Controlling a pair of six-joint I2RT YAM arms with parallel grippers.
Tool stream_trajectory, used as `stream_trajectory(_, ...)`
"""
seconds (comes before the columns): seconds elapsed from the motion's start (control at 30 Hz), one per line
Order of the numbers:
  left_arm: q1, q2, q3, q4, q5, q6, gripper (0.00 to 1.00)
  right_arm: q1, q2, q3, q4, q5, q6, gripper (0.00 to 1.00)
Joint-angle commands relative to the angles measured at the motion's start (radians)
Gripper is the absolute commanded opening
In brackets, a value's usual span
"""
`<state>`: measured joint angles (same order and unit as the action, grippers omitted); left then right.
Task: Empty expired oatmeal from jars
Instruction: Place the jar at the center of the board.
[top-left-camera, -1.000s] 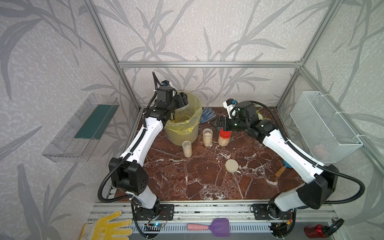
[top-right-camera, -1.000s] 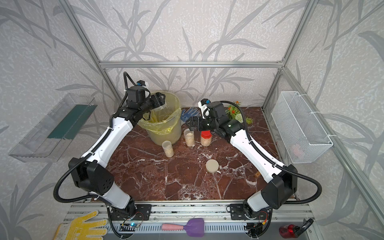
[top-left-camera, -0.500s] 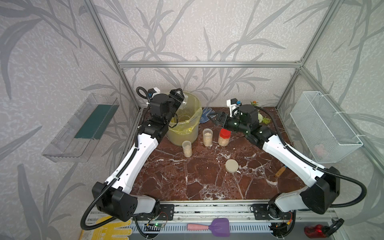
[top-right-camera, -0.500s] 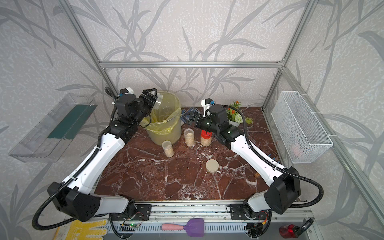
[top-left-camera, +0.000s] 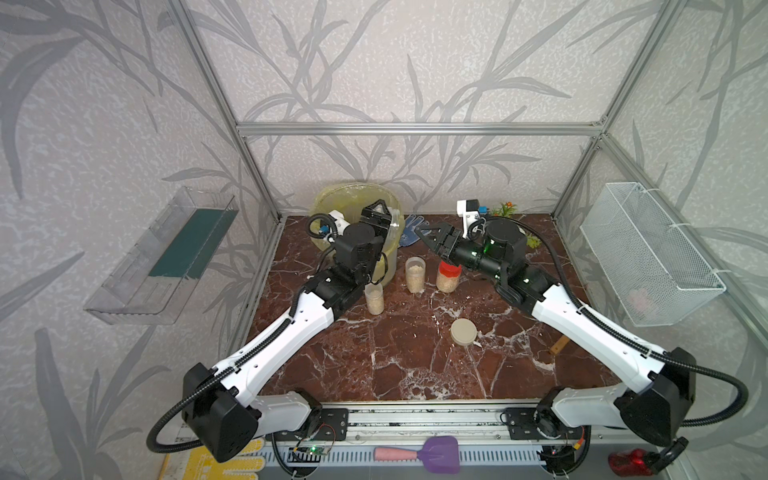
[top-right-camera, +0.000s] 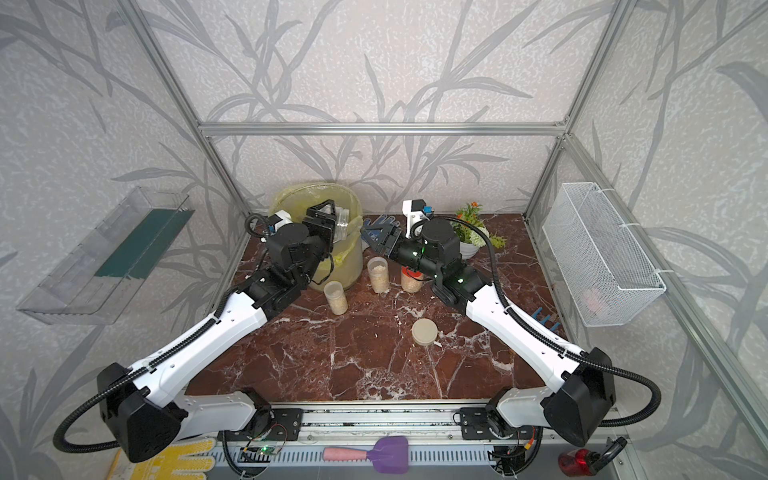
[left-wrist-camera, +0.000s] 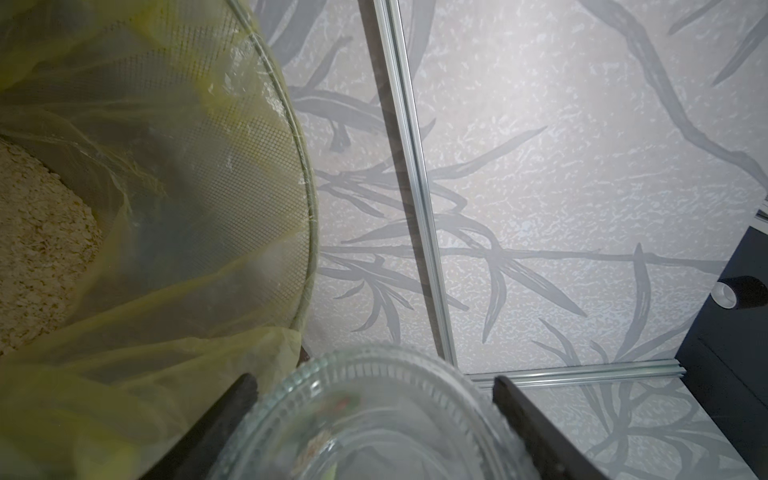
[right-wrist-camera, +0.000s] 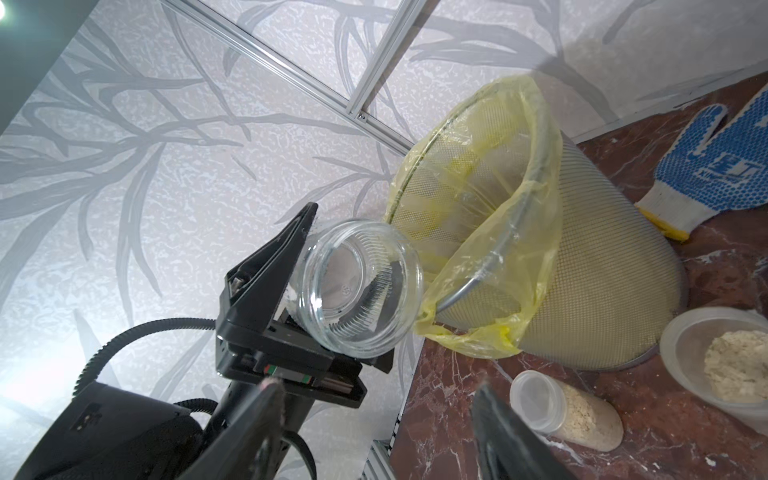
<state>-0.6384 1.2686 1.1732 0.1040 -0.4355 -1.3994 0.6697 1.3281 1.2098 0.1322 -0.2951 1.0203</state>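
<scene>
Clear jar tipped sideways, axis toward right gripper

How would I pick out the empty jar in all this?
Find the big yellow-lined bucket at the back of the marble table. The empty jar is held tilted next to its rim by the left pincer. The jars standing on the table all hold oatmeal; this one holds nothing.

High twin overheads, close wrist cameras.
</scene>
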Motion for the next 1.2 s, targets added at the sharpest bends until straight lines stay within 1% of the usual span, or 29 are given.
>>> stream_trajectory(0.0, -0.055, -0.034, 0.007, 0.111, -0.111, -0.054, 0.0, 0.007, -0.056, -0.027, 0.036, 0.007, 0.013, 0.66)
stream_trajectory(0.13, -0.104, -0.033, -0.026, 0.136, -0.131, -0.092, 0.0, 0.008, -0.091, -0.05, 0.04, -0.009, 0.008, 0.6)
stream_trajectory(0.33, -0.143, -0.05, -0.077, 0.149, -0.159, -0.12, 0.0, 0.008, -0.118, -0.058, 0.036, -0.049, -0.001, 0.57)
stream_trajectory(0.63, -0.15, -0.071, -0.12, 0.139, -0.14, -0.163, 0.0, 0.01, -0.079, -0.059, 0.038, -0.088, -0.008, 0.55)
stream_trajectory(0.7, -0.151, -0.071, -0.1, 0.062, -0.138, -0.194, 0.0, 0.009, -0.062, -0.056, 0.033, -0.095, -0.009, 0.54)
stream_trajectory(0.8, -0.151, -0.065, -0.107, 0.082, -0.123, -0.183, 0.0, 0.009, -0.047, -0.074, 0.093, -0.116, 0.017, 0.53)
stream_trajectory(1.17, -0.152, -0.063, -0.136, 0.107, -0.095, -0.183, 0.0, 0.009, -0.066, -0.087, 0.115, -0.121, 0.029, 0.53)
